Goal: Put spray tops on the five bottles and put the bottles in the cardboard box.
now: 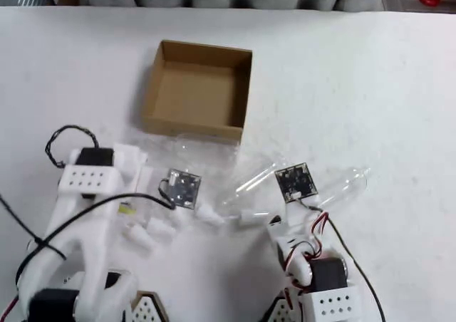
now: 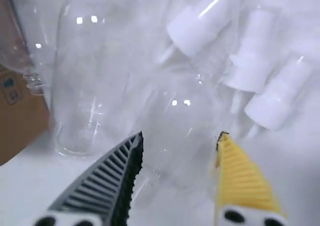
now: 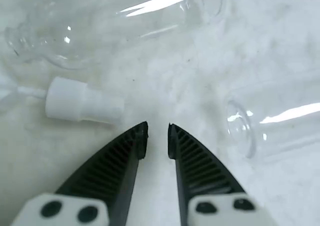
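Both empty: left fingers point(image 2: 115, 178) wide over a bottle point(image 2: 175, 131), right fingers point(image 3: 125, 161) barely parted beside a spray top point(image 3: 82, 106). Next, grasp both for capping.

Your cardboard box point(image 1: 198, 90) sits on the table point(image 1: 370, 87) behind the bottles point(image 1: 342, 182); the spray tops point(image 1: 153, 229) lie before the bottles, mostly leftward.

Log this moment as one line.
left gripper: open, over bottle | right gripper: narrowly open, empty, beside spray top | box: empty
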Robot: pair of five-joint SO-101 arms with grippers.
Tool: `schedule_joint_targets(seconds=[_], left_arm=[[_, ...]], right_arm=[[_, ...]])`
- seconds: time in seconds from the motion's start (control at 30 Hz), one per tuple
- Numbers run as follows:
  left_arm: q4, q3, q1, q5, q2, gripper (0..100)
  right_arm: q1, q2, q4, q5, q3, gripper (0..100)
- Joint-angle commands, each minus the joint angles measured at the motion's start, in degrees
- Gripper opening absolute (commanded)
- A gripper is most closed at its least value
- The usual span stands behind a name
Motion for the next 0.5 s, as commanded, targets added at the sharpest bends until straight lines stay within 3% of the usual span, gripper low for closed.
schedule_joint_targets(seconds=[0.0, 0.13, 0.47], left_arm=[[-5.2, -0.8, 0.7, -0.2, 2.5, 24], [-8.8, 0.4, 1.0, -0.2, 5.2, 24], [-9.1, 0.4, 5.0, -0.2, 10.2, 26]], right_arm=[[0.0, -0.5, -1.1, 0.4, 0.4, 4.3], [0.0, -0.5, -1.1, 0.4, 0.4, 4.4], [0.0, -0.5, -1.2, 0.4, 0.4, 4.5]])
